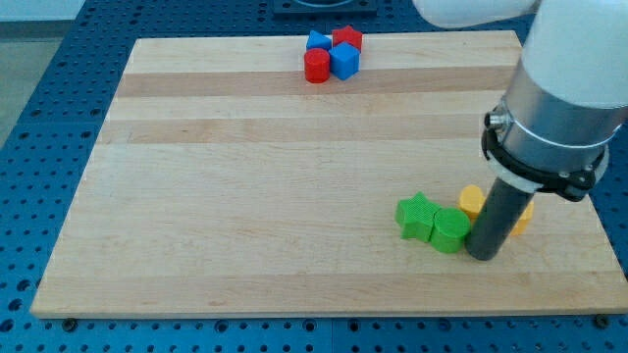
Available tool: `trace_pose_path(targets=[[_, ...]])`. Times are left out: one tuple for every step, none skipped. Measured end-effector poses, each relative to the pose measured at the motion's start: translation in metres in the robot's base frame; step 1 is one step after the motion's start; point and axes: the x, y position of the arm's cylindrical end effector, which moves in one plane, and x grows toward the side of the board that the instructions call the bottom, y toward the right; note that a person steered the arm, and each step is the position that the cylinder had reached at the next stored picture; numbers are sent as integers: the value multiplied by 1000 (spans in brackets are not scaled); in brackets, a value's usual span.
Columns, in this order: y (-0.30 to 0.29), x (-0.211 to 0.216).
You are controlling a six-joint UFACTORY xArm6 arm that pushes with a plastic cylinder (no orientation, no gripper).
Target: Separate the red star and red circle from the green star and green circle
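The red star (346, 38) and red circle (316, 66) sit at the desk's (245, 196) top centre; the green star (416, 216) and green circle (450, 230) lie lower right, well apart, but separation from the yellow blocks is still under way. No claw exists; my tip (483, 253) touches the green circle's right side.

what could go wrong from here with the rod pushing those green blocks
1. My tip sits against the view's right side of the green circle, which touches the green star. An off-centre push could let the circle slip sideways and split the pair.
2. The yellow blocks sit right behind the rod; a sideways sweep might drag them along.
3. The greens lie near the board's bottom edge; a downward drift could tip them off.
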Motion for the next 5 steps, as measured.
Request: trace_pose_path(targets=[[-9,0],[-21,-4],[-33,-11],[-44,-24],[-55,-34]])
